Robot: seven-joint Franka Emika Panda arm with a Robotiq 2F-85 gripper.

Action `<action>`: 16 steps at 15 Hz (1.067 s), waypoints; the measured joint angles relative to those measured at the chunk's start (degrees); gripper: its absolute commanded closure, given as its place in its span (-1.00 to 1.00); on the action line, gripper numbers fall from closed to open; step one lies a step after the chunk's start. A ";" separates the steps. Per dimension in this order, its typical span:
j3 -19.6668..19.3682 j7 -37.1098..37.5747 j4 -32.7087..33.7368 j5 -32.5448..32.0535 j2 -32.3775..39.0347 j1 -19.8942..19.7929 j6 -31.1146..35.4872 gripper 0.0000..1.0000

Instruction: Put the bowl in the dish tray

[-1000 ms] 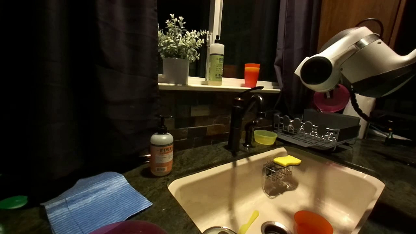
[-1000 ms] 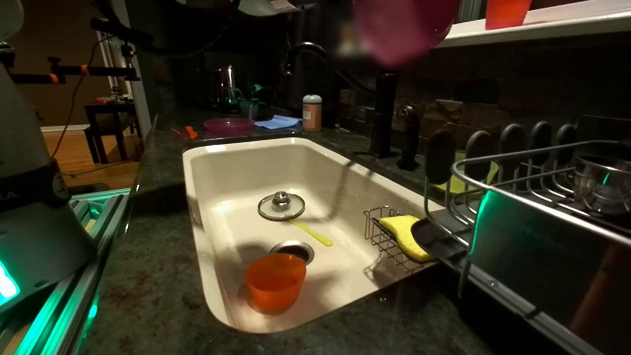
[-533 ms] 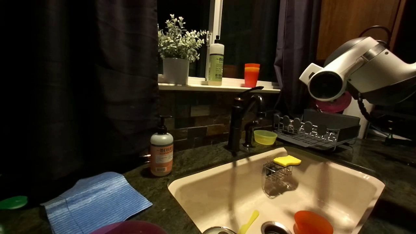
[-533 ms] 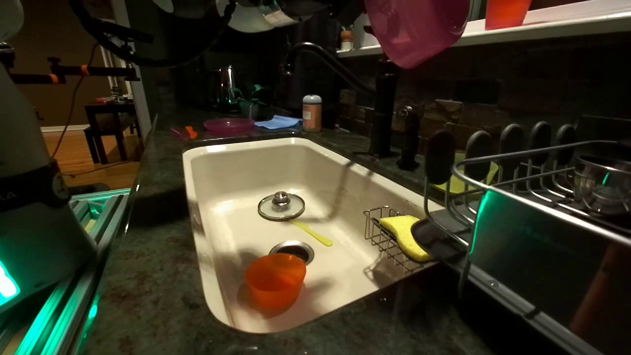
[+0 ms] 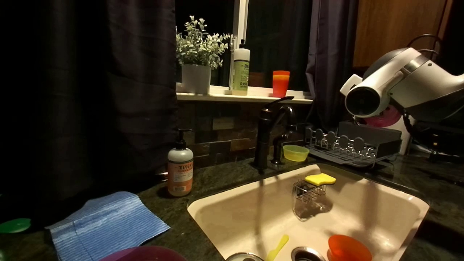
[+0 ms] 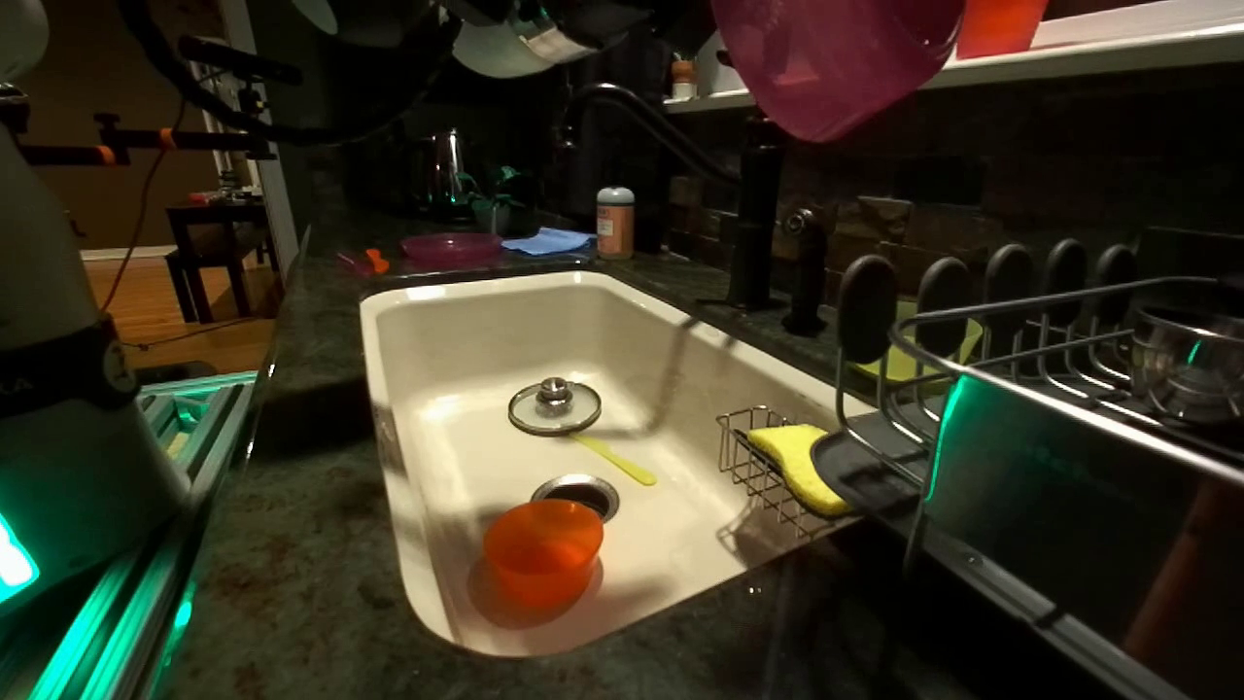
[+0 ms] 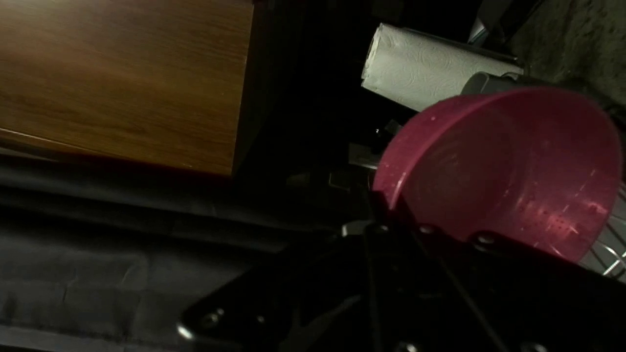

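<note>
My gripper (image 7: pixel 391 201) is shut on the rim of the pink-magenta bowl (image 7: pixel 499 166) in the wrist view, one finger inside and one outside. The bowl is tilted on its side. In an exterior view the bowl (image 5: pixel 385 119) is partly hidden behind the arm's wrist, above the dark grey dish tray (image 5: pixel 389 148). In an exterior view the bowl (image 6: pixel 836 68) hangs at the top edge, higher than the dish tray (image 6: pixel 1069 428); the gripper is hard to make out there. A few wires of the tray (image 7: pixel 611 259) show below the bowl in the wrist view.
A metal pot (image 6: pixel 1191 365) sits in the tray. Upright grey prongs (image 6: pixel 868 309) line its side. A black faucet (image 6: pixel 758 224) and a yellow-green bowl (image 5: pixel 295 153) stand beside it. The cream sink (image 6: pixel 496 321) holds an orange bowl (image 6: pixel 544 554). A paper towel roll (image 7: pixel 420 68) stands behind.
The arm has come down and shifted right in an exterior view, with the bowl lower over the tray. The bowl has moved right and slightly down in both exterior views.
</note>
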 measured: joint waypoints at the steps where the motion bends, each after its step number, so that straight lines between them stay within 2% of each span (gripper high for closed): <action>1: -0.35 0.76 0.00 -0.06 0.38 -0.04 0.00 0.98; 10: -1.18 7.86 0.75 -1.84 5.87 -0.23 -0.48 0.98; 16: -0.83 16.00 2.48 -2.63 10.22 -0.18 -6.21 0.98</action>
